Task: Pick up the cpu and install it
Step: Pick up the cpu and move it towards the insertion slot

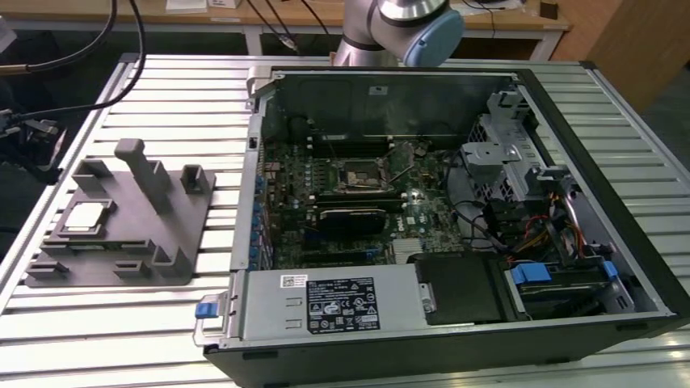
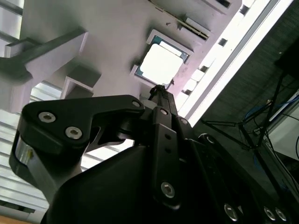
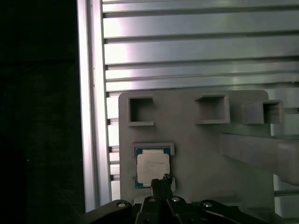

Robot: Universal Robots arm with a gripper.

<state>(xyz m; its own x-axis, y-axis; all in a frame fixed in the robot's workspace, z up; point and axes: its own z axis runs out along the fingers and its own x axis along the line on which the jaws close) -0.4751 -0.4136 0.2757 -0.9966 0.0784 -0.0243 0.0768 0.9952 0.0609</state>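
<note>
Slatted metal worktop [image 1: 129,323] carries the grey tray [image 3: 196,149] where the cpu [image 3: 152,168] lies ungrasped, my pincer [image 3: 161,180] hovering over it, seemingly pressed together, so pickup needs it parted.

The arm [image 1: 415,28] is bent at a blue-capped joint; the tool [image 3: 162,181] is directed downward, fingertips set together.

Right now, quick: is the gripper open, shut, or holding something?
Gripper: looks shut, tips together, holding nothing. The cpu lies in the grey tray, beyond the tips in both wrist views.
</note>
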